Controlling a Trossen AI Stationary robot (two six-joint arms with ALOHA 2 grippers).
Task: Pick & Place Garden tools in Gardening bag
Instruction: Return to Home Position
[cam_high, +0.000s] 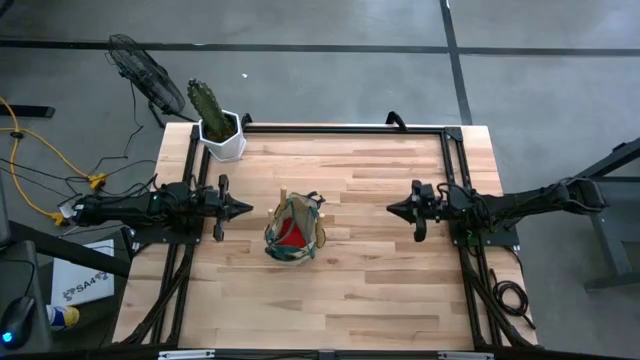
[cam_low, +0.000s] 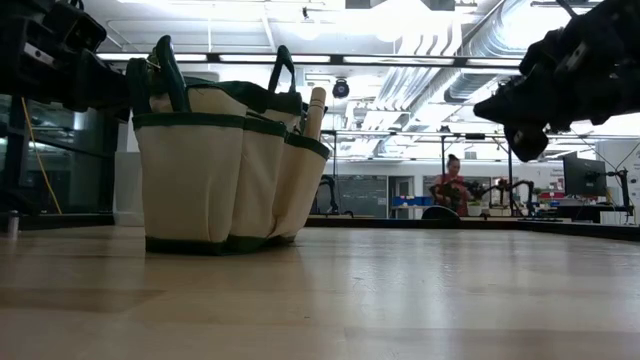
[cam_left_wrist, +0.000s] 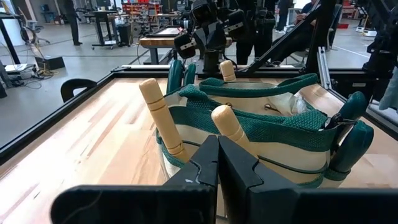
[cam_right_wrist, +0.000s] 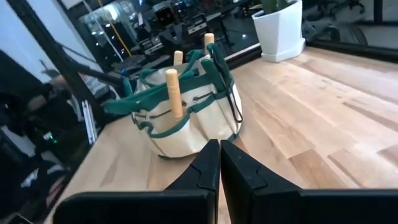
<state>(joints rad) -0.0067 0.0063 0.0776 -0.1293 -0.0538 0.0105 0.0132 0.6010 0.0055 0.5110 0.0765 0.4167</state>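
Note:
The tan gardening bag (cam_high: 293, 230) with green trim stands on its base at the middle of the table. Wooden tool handles (cam_left_wrist: 160, 115) (cam_left_wrist: 233, 130) (cam_right_wrist: 173, 92) stick up out of its outer pockets, and a red piece (cam_high: 290, 236) lies inside it. My left gripper (cam_high: 247, 209) hovers level just left of the bag, shut and empty, with its tips (cam_left_wrist: 217, 142) pointing at the bag (cam_left_wrist: 267, 146). My right gripper (cam_high: 392, 208) hovers level farther off on the bag's right, also shut and empty, and it too faces the bag (cam_right_wrist: 186, 124).
A cactus in a white pot (cam_high: 222, 135) stands at the table's far left corner. Black frame rails (cam_high: 340, 128) run along the far and side edges. Bare wood lies between the bag and my right gripper. A person (cam_low: 452, 180) is far off in the room.

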